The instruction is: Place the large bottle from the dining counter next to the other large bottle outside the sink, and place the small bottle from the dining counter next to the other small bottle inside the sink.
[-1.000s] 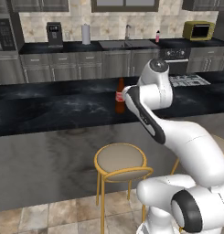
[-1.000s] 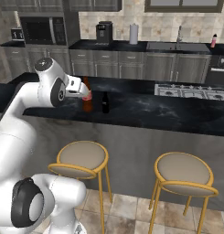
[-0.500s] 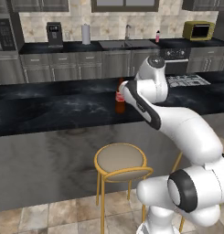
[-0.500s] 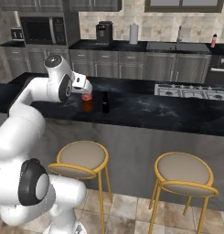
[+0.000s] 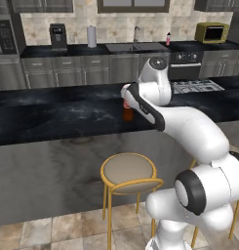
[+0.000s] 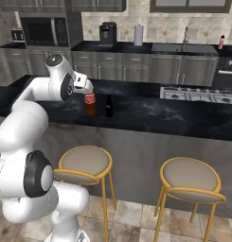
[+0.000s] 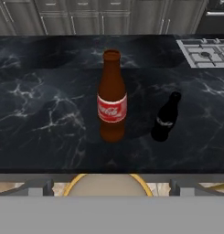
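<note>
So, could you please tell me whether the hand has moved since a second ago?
Yes. In the left base view the hand has swung left and now hangs short of the brown bottle on the dining counter.

Glossy white rounded arm (image 5: 189, 127), dark joint caps, seemingly no markings.

The large bottle (image 7: 112, 96) is dark brown glass with a red label lettered in white. The small bottle (image 7: 166, 117) is black, and the table (image 7: 49, 114) is black marbled with white veins.

Two bottles on the black marbled dining counter (image 7: 49, 119) — one tall brown red-labelled glass bottle (image 7: 112, 97), one small black bottle (image 7: 166, 117) — plus two round yellow-framed stools (image 6: 84, 163).
</note>
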